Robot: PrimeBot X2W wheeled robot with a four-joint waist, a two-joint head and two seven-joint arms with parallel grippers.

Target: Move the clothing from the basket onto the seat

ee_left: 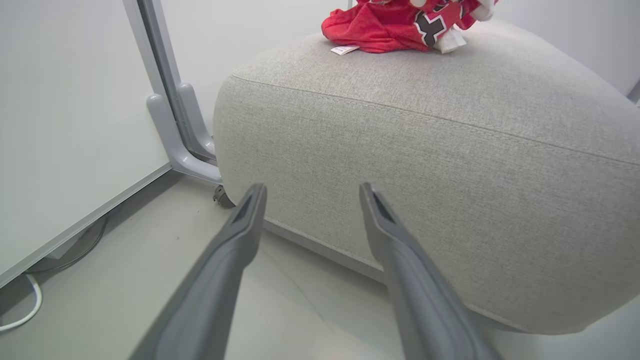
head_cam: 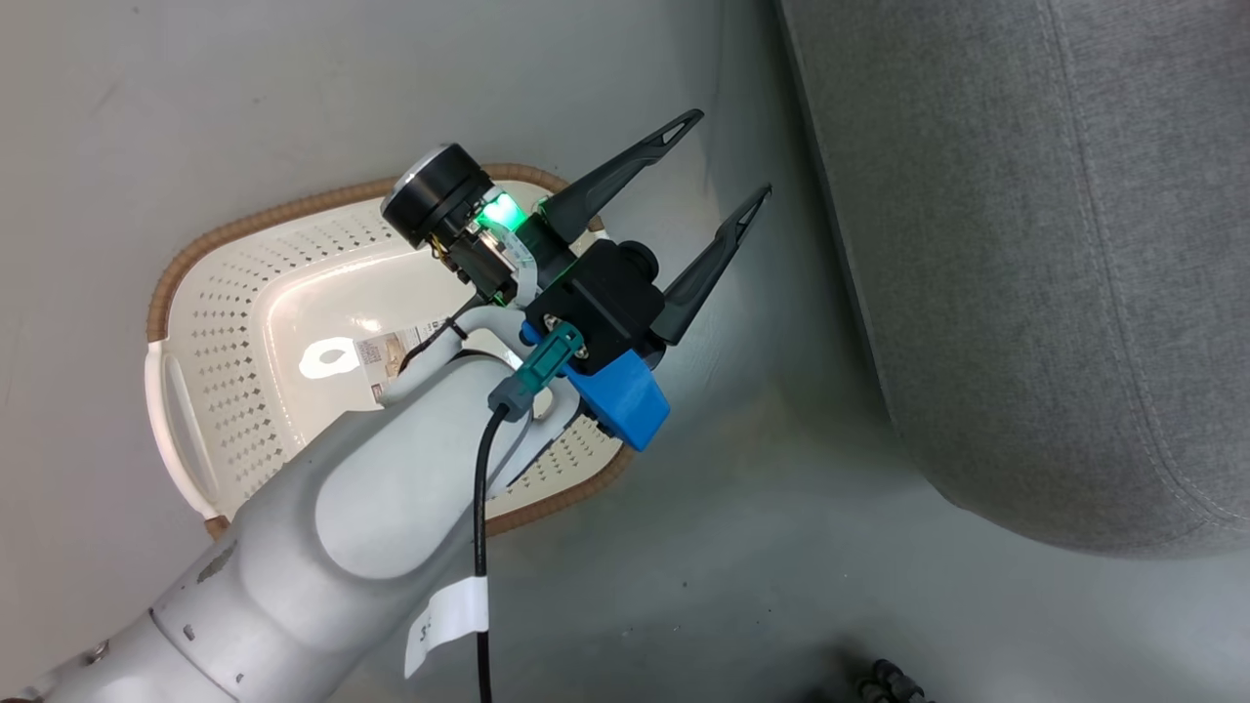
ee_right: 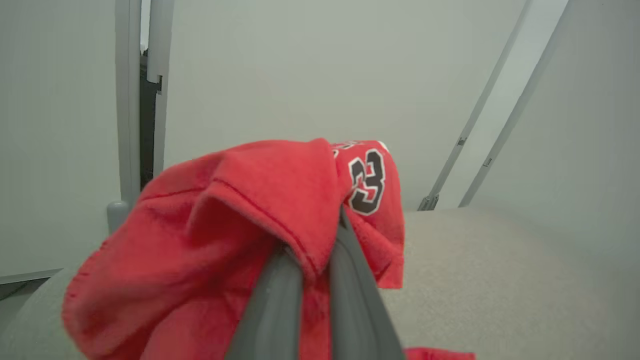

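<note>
A red garment (ee_right: 250, 205) carries the number 23 (ee_right: 367, 182), black with a white outline. A label (head_cam: 386, 353) in the basket (head_cam: 244, 220) and a white tag (ee_left: 345, 50) are too small to read.

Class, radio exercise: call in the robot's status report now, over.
Left gripper open, empty. Right gripper shut on red garment over seat. Basket looks empty. Nothing blocking.

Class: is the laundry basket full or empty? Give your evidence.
Empty, as far as shown: the laundry basket has a bare white floor bearing a paper label; the left arm hides part of it.
</note>
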